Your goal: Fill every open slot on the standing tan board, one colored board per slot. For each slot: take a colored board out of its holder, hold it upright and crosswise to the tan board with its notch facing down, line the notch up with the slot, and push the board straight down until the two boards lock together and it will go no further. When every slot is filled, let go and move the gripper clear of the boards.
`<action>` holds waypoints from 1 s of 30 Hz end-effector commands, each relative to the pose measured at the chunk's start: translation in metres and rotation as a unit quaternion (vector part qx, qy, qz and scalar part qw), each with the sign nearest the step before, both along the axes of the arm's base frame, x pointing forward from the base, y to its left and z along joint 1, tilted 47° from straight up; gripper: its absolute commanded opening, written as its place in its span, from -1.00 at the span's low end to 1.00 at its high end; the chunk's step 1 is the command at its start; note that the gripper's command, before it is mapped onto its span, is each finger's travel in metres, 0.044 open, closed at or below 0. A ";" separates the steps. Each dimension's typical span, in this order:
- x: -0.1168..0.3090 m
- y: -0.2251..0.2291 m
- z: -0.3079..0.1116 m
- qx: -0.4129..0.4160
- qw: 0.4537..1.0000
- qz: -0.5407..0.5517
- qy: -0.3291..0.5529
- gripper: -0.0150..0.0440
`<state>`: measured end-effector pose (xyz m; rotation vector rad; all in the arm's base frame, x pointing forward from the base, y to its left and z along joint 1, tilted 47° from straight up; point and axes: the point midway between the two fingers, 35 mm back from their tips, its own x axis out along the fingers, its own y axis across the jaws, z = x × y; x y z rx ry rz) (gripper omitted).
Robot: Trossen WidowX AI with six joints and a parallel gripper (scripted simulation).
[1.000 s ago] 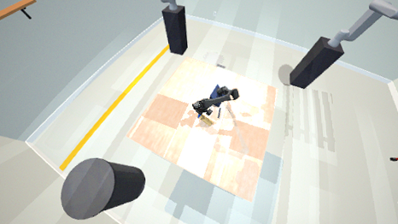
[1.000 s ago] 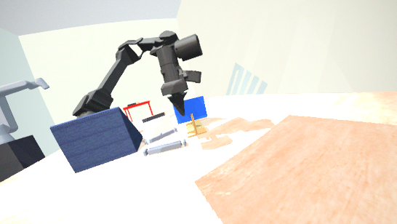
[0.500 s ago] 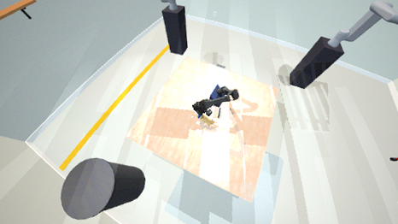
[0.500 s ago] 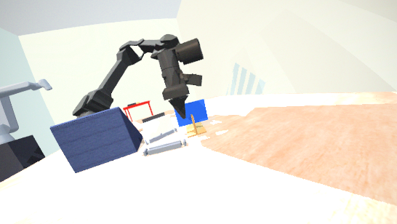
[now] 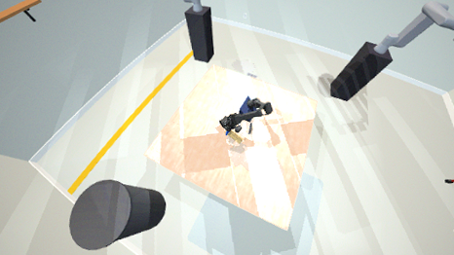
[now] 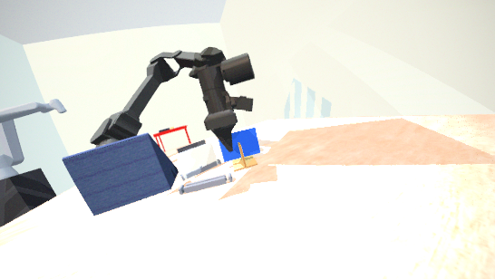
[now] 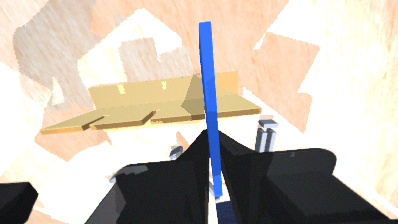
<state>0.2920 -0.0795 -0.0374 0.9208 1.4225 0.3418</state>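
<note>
"Gripper?"

"Pinched narrow on the blue board, held upright."

"Tan board?"

"Just beyond the fingertips in the wrist view. Blue's long axis runs crosswise over it, toward its right end."

"Seated?"

"Cannot tell; notch hidden. My judgement: check slot alignment, then press straight down."

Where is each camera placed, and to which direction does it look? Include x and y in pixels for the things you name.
Top: high overhead, looking down on the table (image 5: pixel 192 102); whole arm shows small.
Exterior: low beside the table, looking across it; arm and gripper (image 6: pixel 230 147) (image 7: pixel 214 137) show.
Wrist: on the arm, looking past its fingers.
Exterior and wrist share the blue board (image 6: pixel 250 139) (image 7: pixel 206 55) and tan board (image 6: pixel 241 151) (image 7: pixel 135 112).
</note>
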 end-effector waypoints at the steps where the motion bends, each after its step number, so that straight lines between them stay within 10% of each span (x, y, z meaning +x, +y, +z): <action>1: 0.001 0.003 -0.002 0.003 1.000 -0.003 0.000 -0.49; 11: 0.000 0.002 -0.002 0.000 1.000 0.000 0.000 -0.49; 18: 0.000 0.002 -0.002 0.000 1.000 0.000 0.000 0.07; 30: -0.004 -0.028 0.024 -0.001 1.000 -0.002 0.001 0.07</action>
